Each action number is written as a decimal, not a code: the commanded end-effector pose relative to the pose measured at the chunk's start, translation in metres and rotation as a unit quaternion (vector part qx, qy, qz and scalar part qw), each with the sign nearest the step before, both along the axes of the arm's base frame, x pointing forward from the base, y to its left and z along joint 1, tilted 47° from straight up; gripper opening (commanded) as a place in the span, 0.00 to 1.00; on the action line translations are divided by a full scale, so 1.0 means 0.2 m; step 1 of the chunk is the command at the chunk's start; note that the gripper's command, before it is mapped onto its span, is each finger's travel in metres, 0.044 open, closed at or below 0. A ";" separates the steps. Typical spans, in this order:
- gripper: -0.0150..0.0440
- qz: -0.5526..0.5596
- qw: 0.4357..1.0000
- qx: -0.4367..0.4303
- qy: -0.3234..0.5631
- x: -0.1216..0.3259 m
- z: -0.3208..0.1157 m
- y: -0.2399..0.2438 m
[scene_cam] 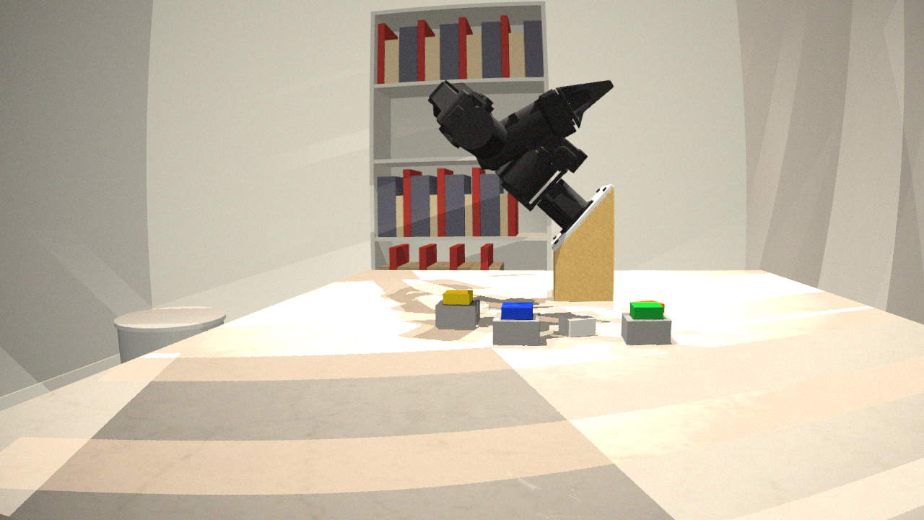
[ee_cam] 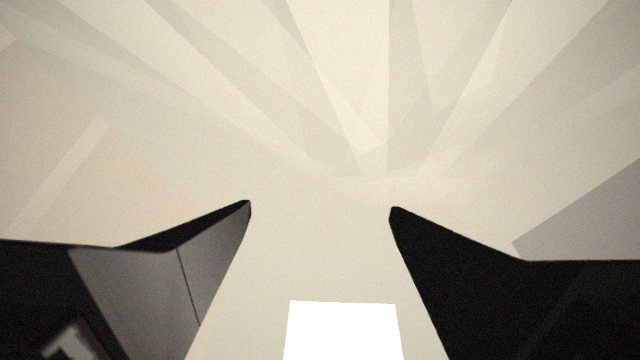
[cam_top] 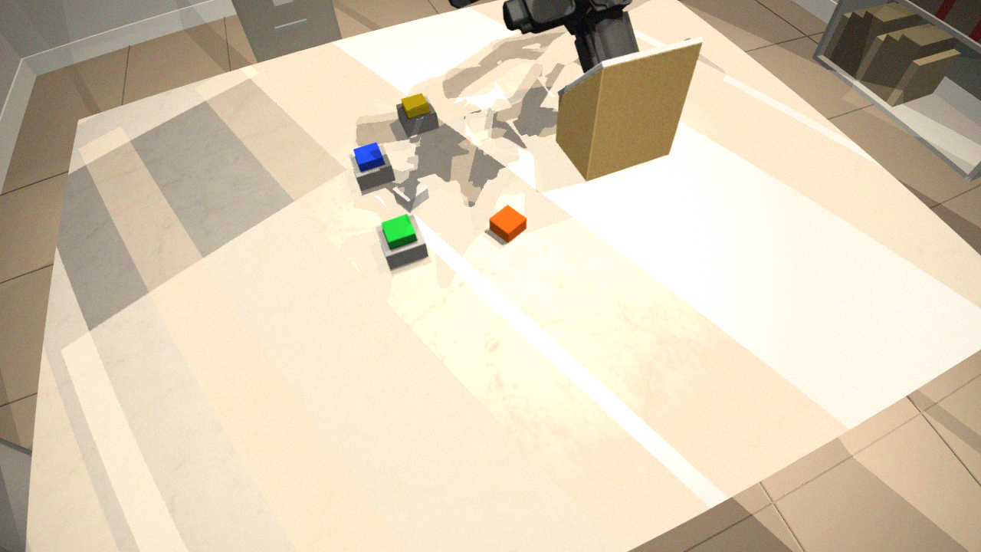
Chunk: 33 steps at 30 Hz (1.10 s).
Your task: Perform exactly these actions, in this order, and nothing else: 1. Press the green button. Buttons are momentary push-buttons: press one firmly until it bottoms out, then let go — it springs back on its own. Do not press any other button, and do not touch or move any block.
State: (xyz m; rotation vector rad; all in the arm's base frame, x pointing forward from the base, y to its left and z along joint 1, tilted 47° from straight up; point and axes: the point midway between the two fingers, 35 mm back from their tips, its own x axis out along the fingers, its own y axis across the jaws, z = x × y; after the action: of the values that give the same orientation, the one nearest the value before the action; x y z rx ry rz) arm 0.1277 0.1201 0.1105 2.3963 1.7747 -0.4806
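The green button (cam_top: 398,231) (scene_cam: 647,310) sits raised on its grey base, near the middle of the top view and right of centre in the exterior view. My gripper (scene_cam: 610,84) (ee_cam: 321,210) is open, with its black fingers wide apart and nothing between them. It is high above the table, pointing up and away from the button. Only part of the arm shows at the top of the top view, where the fingertips are out of frame. The wrist view shows the ceiling and walls, with no button in it.
A blue button (cam_top: 369,156) (scene_cam: 517,310) and a yellow button (cam_top: 415,105) (scene_cam: 457,297) stand on grey bases. An orange block (cam_top: 507,223) lies near the green button, mostly hidden behind it in the exterior view. A pale block (scene_cam: 581,327) lies between blue and green there. A wooden mount (cam_top: 634,113) (scene_cam: 584,271) bears the arm.
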 end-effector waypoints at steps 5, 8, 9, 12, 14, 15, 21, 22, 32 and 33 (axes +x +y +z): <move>0.93 0.038 0.993 -0.113 -0.004 0.08 -0.06 -0.04; 0.93 0.087 0.974 -0.209 -0.008 0.15 -0.13 -0.10; 0.93 0.107 0.965 -0.240 -0.010 0.17 -0.15 -0.12; 0.93 0.175 0.928 -0.329 -0.016 0.24 -0.22 -0.18; 0.93 0.226 0.895 -0.383 -0.021 0.29 -0.26 -0.23; 0.93 0.253 0.877 -0.409 -0.024 0.32 -0.28 -0.25; 0.93 0.428 0.728 -0.534 -0.037 0.49 -0.41 -0.38; 0.93 0.458 0.698 -0.549 -0.039 0.53 -0.43 -0.40; 0.93 0.724 0.326 -0.606 -0.039 0.91 -0.60 -0.47; 0.93 0.735 0.304 -0.605 -0.038 0.93 -0.61 -0.47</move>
State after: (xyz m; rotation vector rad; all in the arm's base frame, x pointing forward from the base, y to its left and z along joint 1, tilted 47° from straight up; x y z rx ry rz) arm 0.2993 0.0239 -0.0072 -0.3262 1.5364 -0.7810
